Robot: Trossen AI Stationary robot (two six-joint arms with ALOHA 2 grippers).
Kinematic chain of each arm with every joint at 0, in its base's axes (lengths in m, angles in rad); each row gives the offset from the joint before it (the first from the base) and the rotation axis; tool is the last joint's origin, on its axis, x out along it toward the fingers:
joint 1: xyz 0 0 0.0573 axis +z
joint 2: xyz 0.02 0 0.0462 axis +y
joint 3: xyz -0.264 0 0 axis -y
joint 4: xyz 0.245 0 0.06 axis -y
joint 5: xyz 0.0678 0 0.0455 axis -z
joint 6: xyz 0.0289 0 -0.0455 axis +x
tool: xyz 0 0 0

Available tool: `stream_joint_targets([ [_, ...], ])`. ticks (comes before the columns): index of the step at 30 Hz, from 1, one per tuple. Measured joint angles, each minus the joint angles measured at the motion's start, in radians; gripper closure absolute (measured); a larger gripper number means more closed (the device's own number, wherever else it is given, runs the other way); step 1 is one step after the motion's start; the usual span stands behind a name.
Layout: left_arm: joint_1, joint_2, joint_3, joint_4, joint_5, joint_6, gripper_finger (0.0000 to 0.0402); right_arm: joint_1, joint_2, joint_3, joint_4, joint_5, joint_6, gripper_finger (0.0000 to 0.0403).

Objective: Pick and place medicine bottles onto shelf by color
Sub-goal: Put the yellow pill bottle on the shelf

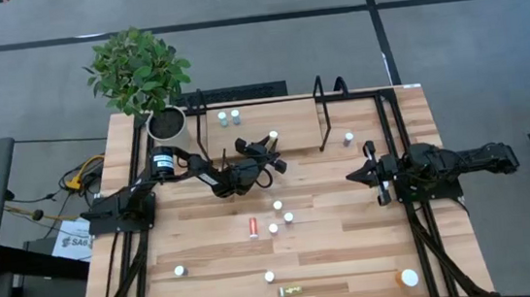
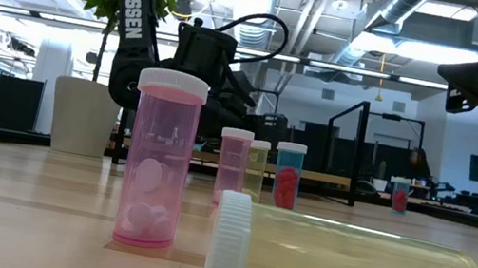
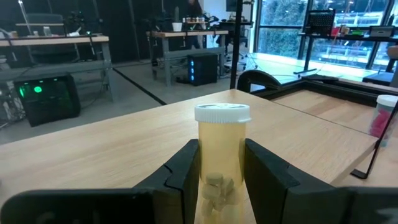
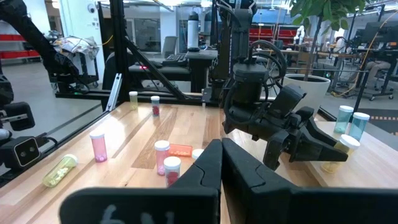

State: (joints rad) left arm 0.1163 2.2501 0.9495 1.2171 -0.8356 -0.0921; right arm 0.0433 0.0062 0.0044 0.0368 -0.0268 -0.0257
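Yellow bottle [image 3: 222, 163] pinched by left hand [image 3: 221, 171] | shelf [image 1: 295, 138] adjacent | right hand [image 1: 370, 171] pressed together

2 black jointed arms; the left arm [image 2: 135, 2] bears white "TROSSEN" lettering and a looping black cable [image 2: 256, 23], with dark angular fingers [image 3: 267, 180].

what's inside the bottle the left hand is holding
The left hand is shut on a yellow bottle; pale pills lie at its bottom. The fingers cover its lower sides.
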Motion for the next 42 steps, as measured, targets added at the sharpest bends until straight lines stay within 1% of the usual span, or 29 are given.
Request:
stream_joint_targets([
  [10,-0.006,0.0,0.0,-0.005,-0.011,-0.002,0.0306,0.0,0.0,0.0,0.0,0.0,0.0,0.0377],
  [18,-0.013,0.005,-0.003,-0.038,-0.011,-0.003,0.0265,0.0,0.0,0.0,0.0,0.0,0.0,0.0377],
  [27,-0.028,0.005,-0.003,-0.04,-0.045,-0.014,0.026,0.0,0.0,0.0,0.0,0.0,0.0,0.0377],
  [36,-0.028,0.004,-0.002,0.069,-0.062,0.064,0.026,0.0,0.0,0.0,0.0,0.0,0.0,0.0377],
  [42,-0.033,0.003,-0.002,0.084,-0.06,0.052,0.0256,0.0,0.0,0.0,0.0,0.0,0.0,0.0377],
])
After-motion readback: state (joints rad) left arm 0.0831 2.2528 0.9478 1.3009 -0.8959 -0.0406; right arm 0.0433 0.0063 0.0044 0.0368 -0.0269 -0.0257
